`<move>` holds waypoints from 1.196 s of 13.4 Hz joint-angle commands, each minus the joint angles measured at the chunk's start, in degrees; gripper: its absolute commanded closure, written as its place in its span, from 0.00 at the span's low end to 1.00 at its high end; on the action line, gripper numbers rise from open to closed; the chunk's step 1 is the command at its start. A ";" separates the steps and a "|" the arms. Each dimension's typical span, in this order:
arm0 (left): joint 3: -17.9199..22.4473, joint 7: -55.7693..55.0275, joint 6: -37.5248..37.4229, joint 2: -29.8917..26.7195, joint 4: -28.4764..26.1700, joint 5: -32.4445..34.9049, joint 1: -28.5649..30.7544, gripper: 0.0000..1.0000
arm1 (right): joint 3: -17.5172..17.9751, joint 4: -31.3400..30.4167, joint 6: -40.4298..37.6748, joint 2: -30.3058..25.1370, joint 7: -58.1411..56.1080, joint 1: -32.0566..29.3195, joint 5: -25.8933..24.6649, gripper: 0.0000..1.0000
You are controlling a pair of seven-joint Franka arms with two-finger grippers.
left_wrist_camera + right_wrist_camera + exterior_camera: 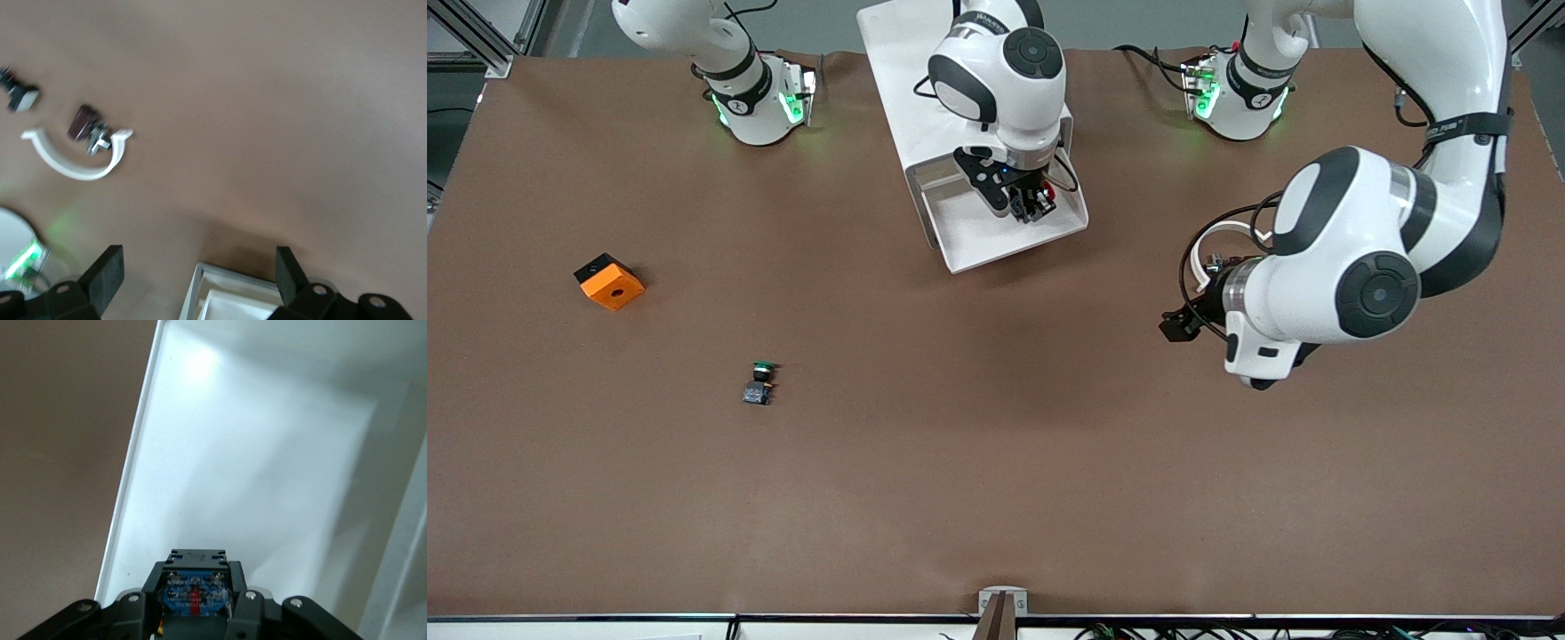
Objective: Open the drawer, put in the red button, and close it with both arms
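The white drawer [960,258] stands pulled open out of its white cabinet [907,80]. My right gripper [1032,206] hangs over the open drawer, shut on the red button [1048,189]. In the right wrist view the button's dark base with a blue label [193,587] sits clamped between the fingers [150,590], above the drawer's white floor [267,453]. My left gripper [1178,324] is open and empty, up over the table beside the drawer toward the left arm's end. In the left wrist view it [197,263] frames a corner of the drawer [227,293].
A green-capped button [761,380] lies on the brown table, nearer the front camera, toward the right arm's end. An orange block [609,281] lies further toward that end. A white curved piece [73,163] with a dark red part shows in the left wrist view.
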 commanded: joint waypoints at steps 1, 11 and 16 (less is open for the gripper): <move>-0.44 7.14 10.87 -5.49 -13.16 1.15 0.19 0.00 | -0.78 1.07 0.26 1.07 0.80 0.57 -1.15 0.98; -8.51 15.00 37.01 -5.69 -34.73 0.10 0.27 0.00 | -0.96 6.35 -5.36 0.47 -21.67 -4.87 -0.63 0.00; -12.30 5.00 37.20 -4.63 -34.57 -3.60 -3.58 0.00 | -1.05 10.55 -16.31 -2.08 -50.04 -14.44 -0.80 0.00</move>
